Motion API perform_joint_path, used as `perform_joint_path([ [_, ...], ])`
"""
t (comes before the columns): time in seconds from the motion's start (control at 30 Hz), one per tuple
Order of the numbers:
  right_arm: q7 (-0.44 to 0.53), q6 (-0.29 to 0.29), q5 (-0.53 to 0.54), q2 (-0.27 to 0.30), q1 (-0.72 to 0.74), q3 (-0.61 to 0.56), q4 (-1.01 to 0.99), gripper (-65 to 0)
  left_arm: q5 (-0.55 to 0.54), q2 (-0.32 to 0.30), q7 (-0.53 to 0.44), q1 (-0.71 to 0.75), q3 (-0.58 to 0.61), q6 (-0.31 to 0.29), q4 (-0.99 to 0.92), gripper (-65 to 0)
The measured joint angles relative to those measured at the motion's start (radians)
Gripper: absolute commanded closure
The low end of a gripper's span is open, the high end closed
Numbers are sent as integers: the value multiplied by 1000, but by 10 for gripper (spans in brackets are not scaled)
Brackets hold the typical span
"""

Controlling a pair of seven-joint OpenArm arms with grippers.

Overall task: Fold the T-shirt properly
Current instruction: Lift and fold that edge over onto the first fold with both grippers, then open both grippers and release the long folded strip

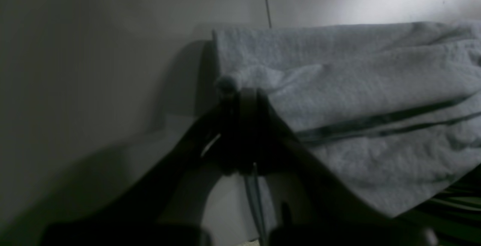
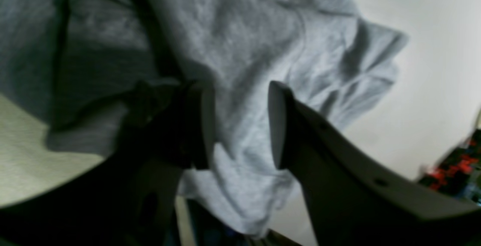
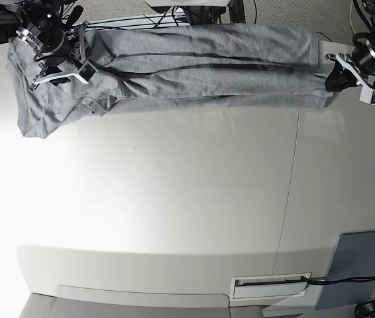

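1. The T-shirt (image 3: 194,66) lies along the far edge of the white desk (image 3: 174,199), drawn out into a long, narrow band from one arm to the other. Dark fold lines run along its length, so the cloth appears doubled lengthwise.

2. The left gripper (image 1: 240,92) sits at the end of the band on the base view's right. Its jaws are closed on a corner of the T-shirt – the left wrist view shows the cloth pinched between the dark tips and spreading away from them. This hold probably serves as an anchor that keeps the band stretched.

3. The right gripper (image 2: 238,126) is at the opposite end, over the wider, crumpled portion of the garment. Its jaws stand apart with a clear gap, and grey cloth is visible through that gap. The frames do not show the jaws gripping anything; whether a fingertip touches the fabric cannot be determined.

4. The end of the T-shirt near the right gripper hangs down toward the camera in loose pleats, less tidy than the anchored end.

5. Judgement – the lengthwise fold appears to be in place; a crosswise fold, bringing one end over the other, remains to be done.

6. A grey-blue panel (image 3: 363,265) rests at the desk's near corner, well apart from the garment.
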Motion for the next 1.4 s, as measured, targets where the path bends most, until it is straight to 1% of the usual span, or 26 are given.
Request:
perform_joint_path([
  [0.17, 7, -2, 8, 16, 0, 0, -37, -235, 0, 0, 0, 0, 0, 0, 0, 0],
  [0.27, 8, 23, 11, 16, 0, 0, -82, -235, 0, 0, 0, 0, 0, 0, 0, 0],
  [0.37, 37, 23, 10, 16, 0, 0, -109, -225, 0, 0, 0, 0, 0, 0, 0, 0],
  [0.4, 39, 23, 10, 16, 0, 0, -110, -201, 0, 0, 0, 0, 0, 0, 0, 0],
  [0.5, 60, 23, 11, 15, 3, 0, -110, -54, 0, 0, 0, 0, 0, 0, 0, 0],
  [0.53, 60, 19, 11, 14, 10, 0, -110, -15, 0, 0, 0, 0, 0, 0, 0, 0],
  [0.57, 61, -3, 10, 13, 17, 0, -110, 0, 0, 0, 0, 0, 0, 0, 0, 0],
  [0.6, 58, -43, 5, 14, 26, 0, -109, 0, 0, 0, 0, 0, 0, 0, 0, 0],
  [0.63, 43, -74, -23, 14, 34, 0, -103, 0, 0, 0, 0, 0, 0, 0, 0, 0],
  [0.67, 20, -96, -57, 14, 37, 0, -83, 0, 0, 0, 0, 0, 0, 0, 0, 0],
  [0.7, -4, -103, -79, 16, 35, 1, -54, 0, 0, 0, 0, 0, 0, 0, 0, 0],
  [0.77, -25, -103, -83, 23, 24, 1, 12, 0, 0, 0, 0, 0, 0, 0, 0, 0],
  [0.87, -52, -108, -90, 49, -35, 9, 98, 0, 0, 0, 0, 0, 0, 0, 0, 0],
  [0.97, -83, -112, -98, 49, -118, 60, 151, 0, 0, -2, 0, 0, 0, 0, 0, 0],
  [1.03, -82, -116, -97, 47, -162, 103, 182, 0, 0, -2, 0, 0, 0, 0, 0, 0],
  [1.13, -79, -165, -89, 30, -167, 178, 185, 0, 0, -2, 0, 0, 0, 0, 0, 0],
  [1.2, -75, -175, -40, 24, -157, 228, 185, 0, -1, -2, 0, 0, 0, 0, 0, 0],
  [1.3, -71, -173, 21, 11, -158, 270, 185, -67, 0, -2, 0, 0, 0, 0, 0, 0],
  [1.4, -76, -172, 26, 11, -158, 282, 185, -71, 0, -2, 0, 0, 0, 0, 0, 0],
])
